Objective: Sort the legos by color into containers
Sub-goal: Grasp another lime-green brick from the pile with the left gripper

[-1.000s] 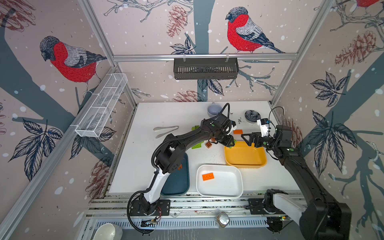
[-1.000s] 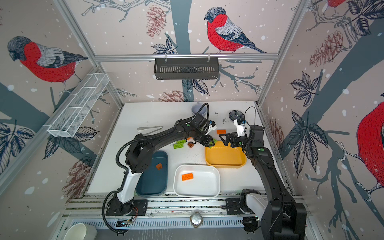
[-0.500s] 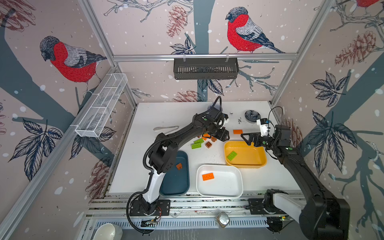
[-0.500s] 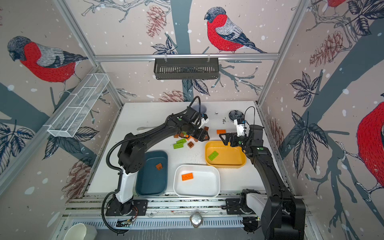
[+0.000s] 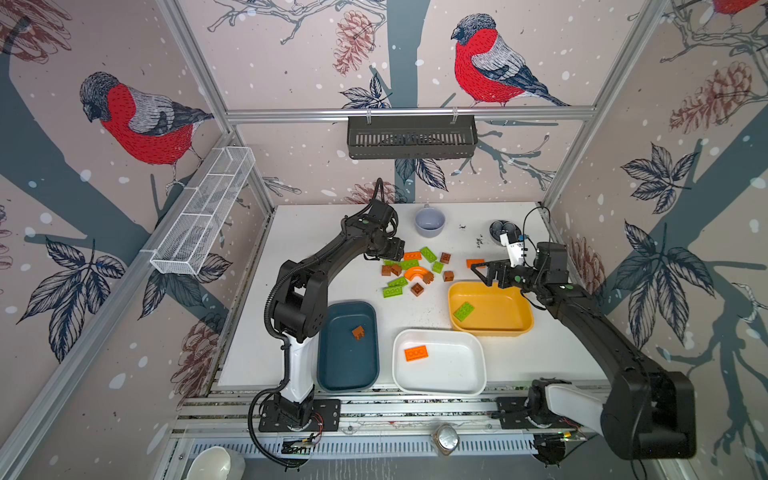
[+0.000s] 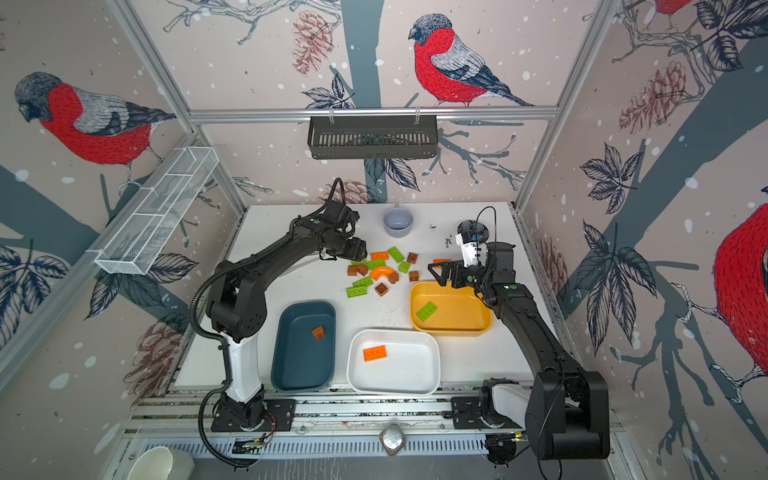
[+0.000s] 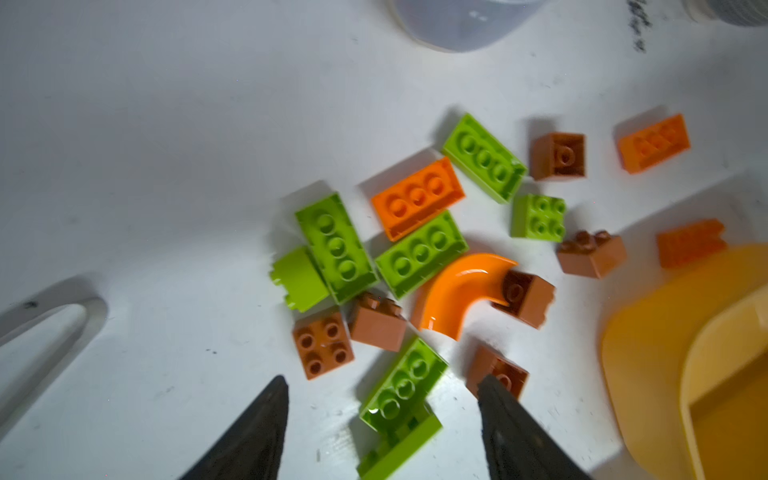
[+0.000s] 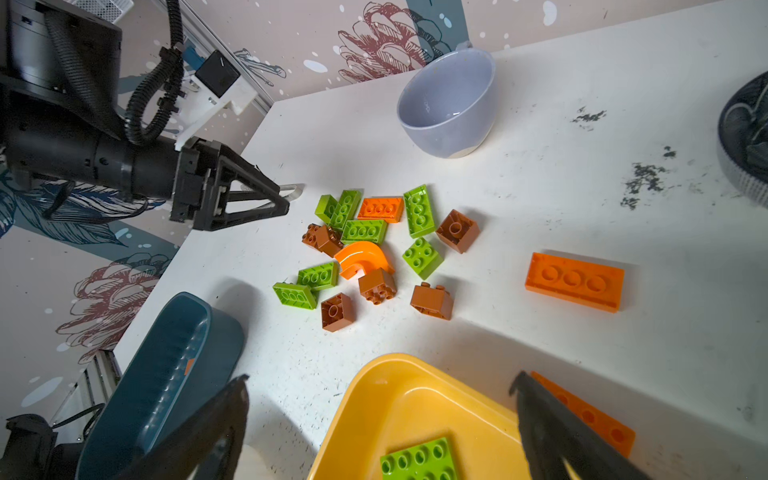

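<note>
**Lego sort: one brick in each tray, pile unsorted**

Left jaws: partly apart and empty. The left arm [image 5: 332, 257] reaches across the worktop [image 5: 540, 361], and the jaws hang just beside the far-left edge of the pile [image 5: 411, 270] without touching it. In the left wrist view a green plate [image 7: 403, 382] lies on the worktop between the two fingers [image 7: 257, 428], not gripped.

Right jaws: spread wide and empty, over the far corner of the yellow tray [image 5: 511, 320]. They are well apart from the pile.

Pile: green plates, brown blocks, one orange plate and the orange arch [image 5: 416, 273], bunched mid-worktop. Several touch or overlap. Two more orange plates [image 8: 575, 280] [image 8: 590, 415] lie apart from the pile, near the yellow tray. The nearer one is partly hidden behind a right finger [image 8: 552, 424].

Trays, along the near edge of the worktop:
- teal tray [image 5: 332, 374]: one brown block [image 5: 358, 332]
- white tray [image 5: 457, 374]: one orange plate [image 5: 416, 353]
- yellow tray: one green plate [image 5: 464, 311]

Also on the worktop: cup [image 5: 430, 222] and dark bowl [image 5: 504, 230] at the far edge, and tongs [image 7: 50, 316], largely hidden under the left arm in both top views.
</note>
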`<control>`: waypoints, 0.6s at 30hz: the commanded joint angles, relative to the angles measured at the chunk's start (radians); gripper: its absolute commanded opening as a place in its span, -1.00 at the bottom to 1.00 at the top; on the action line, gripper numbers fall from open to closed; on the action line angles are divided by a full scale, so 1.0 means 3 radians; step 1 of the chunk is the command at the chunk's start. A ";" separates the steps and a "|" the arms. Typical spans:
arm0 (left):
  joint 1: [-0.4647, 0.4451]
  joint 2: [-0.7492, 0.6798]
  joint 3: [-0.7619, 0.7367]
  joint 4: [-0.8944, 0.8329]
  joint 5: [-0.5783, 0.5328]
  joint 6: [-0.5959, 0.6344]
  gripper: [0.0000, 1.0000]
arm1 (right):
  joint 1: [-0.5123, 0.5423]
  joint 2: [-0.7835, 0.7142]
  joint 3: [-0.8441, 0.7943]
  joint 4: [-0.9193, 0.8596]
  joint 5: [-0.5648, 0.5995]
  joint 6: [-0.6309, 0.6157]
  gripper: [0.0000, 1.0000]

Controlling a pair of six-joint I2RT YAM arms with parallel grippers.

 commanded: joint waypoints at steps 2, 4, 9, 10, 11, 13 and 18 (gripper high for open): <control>0.0039 0.0216 0.0053 0.0252 -0.0161 -0.0331 0.41 | 0.0106 0.0069 0.0066 0.0155 0.0006 0.0014 0.98; 0.0048 0.0324 0.0120 0.0272 -0.0202 -0.0388 0.40 | 0.0166 0.0094 0.0079 0.0187 0.0021 0.0033 0.99; 0.0099 0.0441 0.0085 0.0482 -0.0399 -0.0549 0.32 | 0.0323 0.0157 0.0095 0.0264 0.0042 0.0084 0.99; 0.0097 0.0469 0.0096 0.0480 -0.0432 -0.0551 0.29 | 0.0338 0.0169 0.0097 0.0272 0.0042 0.0083 0.99; 0.0097 0.0496 0.0112 0.0471 -0.0468 -0.0555 0.24 | 0.0346 0.0183 0.0099 0.0278 0.0046 0.0085 0.98; 0.0096 0.0527 0.0100 0.0470 -0.0491 -0.0545 0.17 | 0.0352 0.0195 0.0093 0.0278 0.0049 0.0080 0.98; 0.0105 0.0620 0.0138 0.0424 -0.0508 -0.0509 0.14 | 0.0357 0.0201 0.0091 0.0278 0.0047 0.0066 0.99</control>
